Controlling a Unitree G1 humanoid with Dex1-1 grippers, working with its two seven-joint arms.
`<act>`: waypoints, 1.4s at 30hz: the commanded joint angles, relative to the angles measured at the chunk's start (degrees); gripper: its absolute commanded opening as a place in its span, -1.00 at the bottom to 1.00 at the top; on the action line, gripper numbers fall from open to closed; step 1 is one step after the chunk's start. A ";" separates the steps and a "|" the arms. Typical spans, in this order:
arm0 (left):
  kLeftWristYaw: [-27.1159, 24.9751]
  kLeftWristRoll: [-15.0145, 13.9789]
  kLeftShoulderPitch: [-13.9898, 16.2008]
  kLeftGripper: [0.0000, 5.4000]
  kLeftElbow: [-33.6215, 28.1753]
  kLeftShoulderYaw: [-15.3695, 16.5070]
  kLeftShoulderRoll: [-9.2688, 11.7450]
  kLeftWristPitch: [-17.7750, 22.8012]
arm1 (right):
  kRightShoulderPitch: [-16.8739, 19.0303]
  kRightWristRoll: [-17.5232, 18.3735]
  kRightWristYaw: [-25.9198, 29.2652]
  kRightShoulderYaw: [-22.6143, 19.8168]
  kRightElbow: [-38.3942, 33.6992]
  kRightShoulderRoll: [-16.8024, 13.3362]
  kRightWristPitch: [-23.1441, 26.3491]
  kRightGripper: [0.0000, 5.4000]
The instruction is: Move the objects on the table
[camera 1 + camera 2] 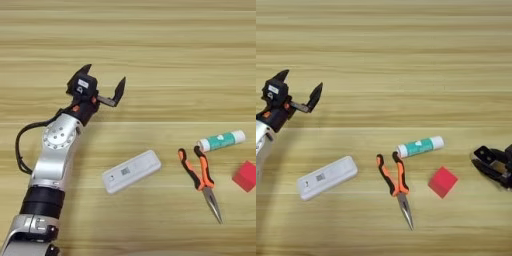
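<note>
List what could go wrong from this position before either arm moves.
1. The red cube lies close to the pliers and the green-and-white tube; the right tool, approaching from the right edge, might nudge them.
2. The left tool hangs open, holding nothing, up and left of the white remote-like device; a reach toward the cube could sweep it across the table.
</note>
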 commanded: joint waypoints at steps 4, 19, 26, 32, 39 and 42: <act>-0.10 0.44 3.46 1.00 -1.61 0.06 0.69 -2.81 | -2.66 1.85 0.83 -0.34 -7.73 -0.96 3.07 -0.08; -10.10 -4.52 9.15 1.00 -11.08 -1.17 4.51 -2.56 | -8.22 3.86 3.87 3.19 -24.63 -1.29 14.70 -0.08; -16.06 -8.64 12.81 1.00 -17.99 -2.68 6.83 0.00 | -11.78 3.38 6.17 8.23 -31.74 -0.90 19.49 -0.08; -21.07 -14.65 13.67 1.00 -23.39 -2.71 9.33 4.45 | -12.45 3.83 7.56 11.85 -38.55 -0.51 23.07 -0.08; -26.57 -18.34 13.17 1.00 -27.23 -3.73 12.13 6.96 | -11.74 5.18 8.50 14.66 -47.87 -0.41 27.32 -0.08; -27.76 -18.89 12.05 1.00 -27.96 -4.30 12.63 7.84 | -11.19 6.05 8.71 15.40 -51.95 -0.43 29.11 -0.08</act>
